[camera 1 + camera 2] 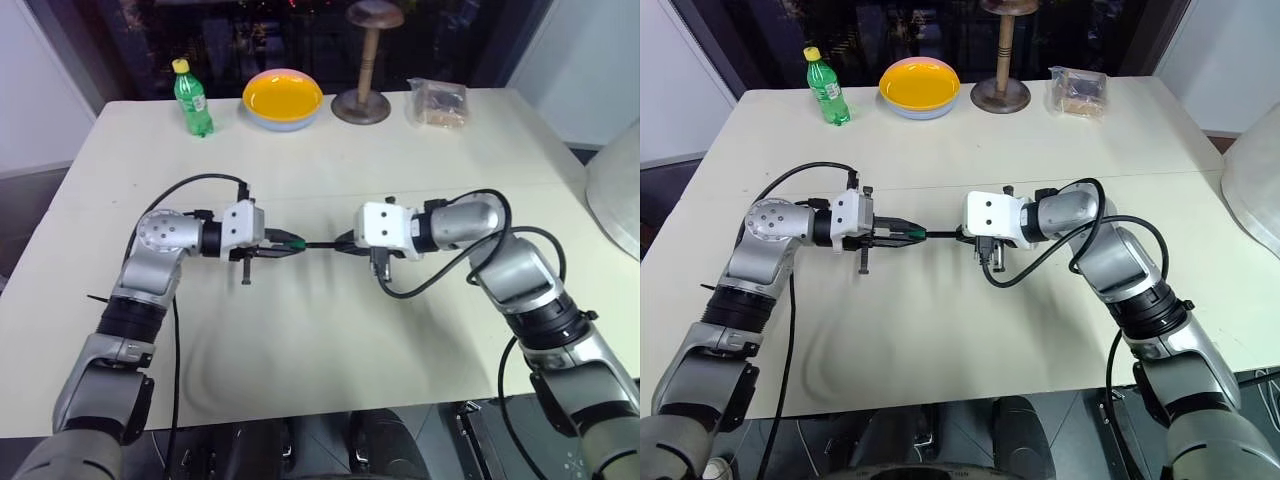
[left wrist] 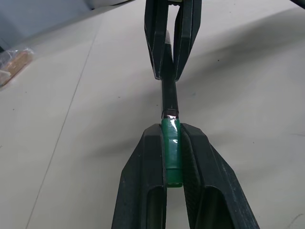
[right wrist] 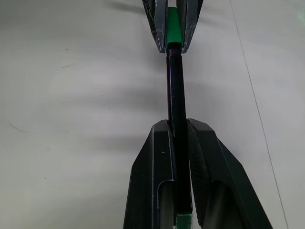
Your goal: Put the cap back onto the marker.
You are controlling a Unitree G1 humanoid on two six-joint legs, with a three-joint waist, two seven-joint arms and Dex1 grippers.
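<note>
Above the middle of the table, my two grippers face each other tip to tip. My left gripper [image 1: 292, 244] is shut on the small green cap [image 2: 171, 152], whose open end points toward the other hand. My right gripper [image 1: 342, 243] is shut on the thin dark marker [image 3: 175, 95], which spans the short gap between the hands in a straight line. The marker's free end meets the cap's mouth [image 2: 169, 116]; how far it sits inside I cannot tell. In the right wrist view, the cap [image 3: 174, 29] shows between the left gripper's black fingers [image 3: 157, 28].
Along the far edge of the pale table [image 1: 320, 370] stand a green soda bottle [image 1: 192, 100], a yellow bowl [image 1: 283, 98], a wooden stand [image 1: 362, 95] and a clear bag [image 1: 437, 103]. A large white object [image 1: 620, 190] sits at the right edge.
</note>
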